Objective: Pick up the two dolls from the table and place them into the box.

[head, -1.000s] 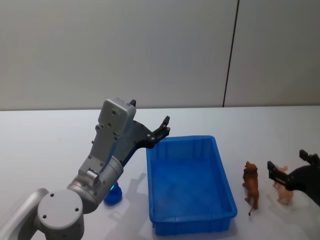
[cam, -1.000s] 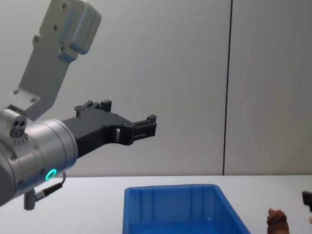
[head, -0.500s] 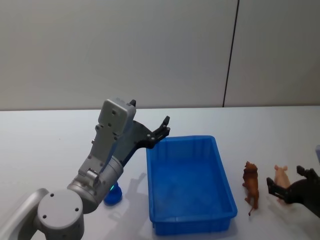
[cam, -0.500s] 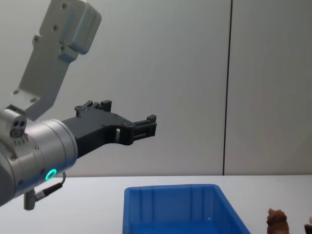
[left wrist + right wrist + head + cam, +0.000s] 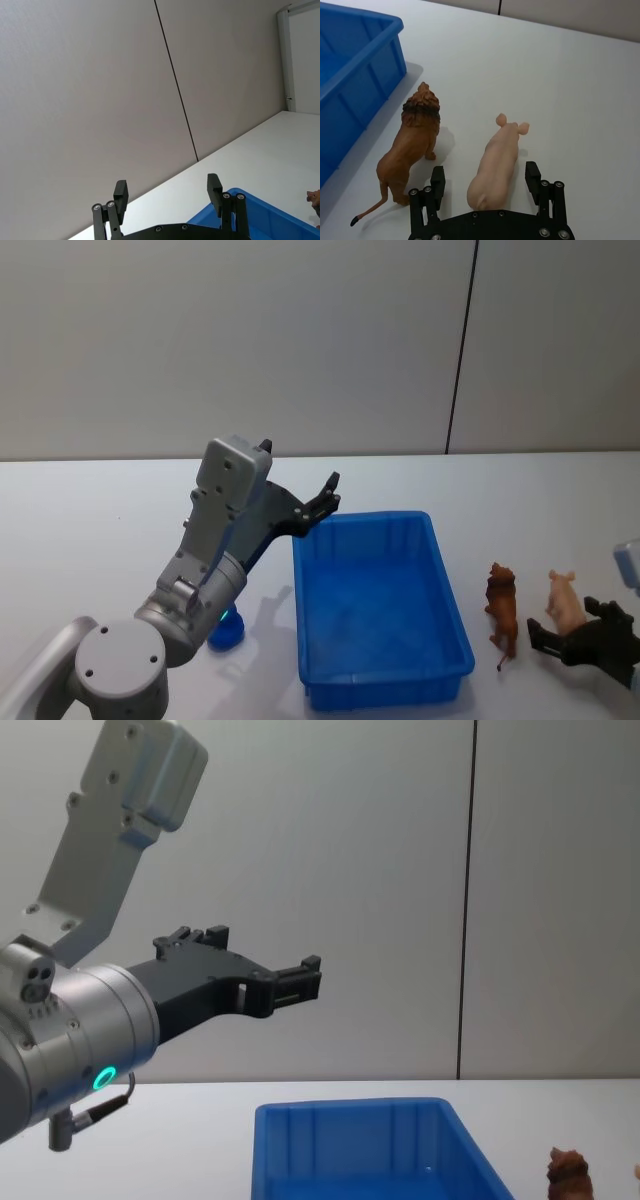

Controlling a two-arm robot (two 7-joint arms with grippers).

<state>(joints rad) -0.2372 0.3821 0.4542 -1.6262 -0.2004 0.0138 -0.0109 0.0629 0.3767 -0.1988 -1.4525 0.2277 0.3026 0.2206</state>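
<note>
Dolls, a brown lion and a pink pig, stand upright on the white counter, well to the robot's right. Next to them is the blue box, its long axis running away from the robot, its right wall near the lion but apart from it.

The left arm is raised over the counter, and its left hand hangs in the air just off the box's far left corner, above rim height in the chest view. Its fingers are spread wide with nothing between them, as the left wrist view shows.

The right hand is low at the counter's near right, just behind the pig. Its fingers are spread wider than the pig's body, and in the right wrist view the pig's hind end shows between them.

The lion is the longer doll. Its body runs away from the robot, maned head toward the far side, tail trailing toward the near edge. The pig stands just beside it on the right, roughly parallel, snout and ears also pointing away from the robot.
</note>
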